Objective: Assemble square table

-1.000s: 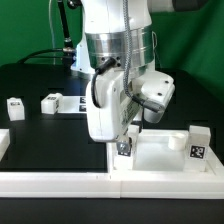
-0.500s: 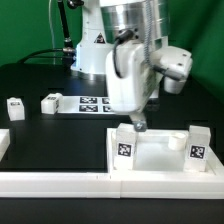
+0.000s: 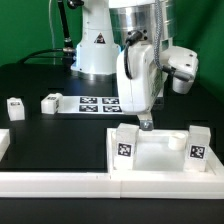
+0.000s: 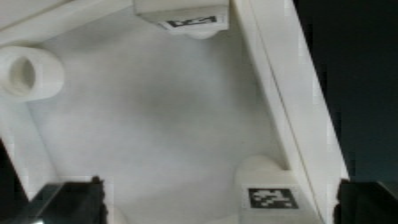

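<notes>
The square table's white tabletop (image 3: 155,158) lies at the exterior view's right front, rim up. A short white tagged leg (image 3: 124,143) stands upright at its near left corner, and a second tagged leg (image 3: 197,143) stands at the right. My gripper (image 3: 146,123) hangs open just above and behind the first leg, touching nothing. In the wrist view the dark fingertips (image 4: 71,200) stand wide apart over the tabletop's floor (image 4: 160,120). A tagged leg top (image 4: 270,192) by the rim lies between them, lower down. A round corner socket (image 4: 22,75) is empty.
Two loose white legs (image 3: 14,108) (image 3: 50,102) lie on the black table at the exterior view's left. The marker board (image 3: 95,102) lies behind, by the robot's base. A long white border rail (image 3: 60,181) runs along the front edge.
My gripper has let go of the leg at the tabletop's near left corner, opened wide and risen up and to the exterior view's right. The leg stays standing.
</notes>
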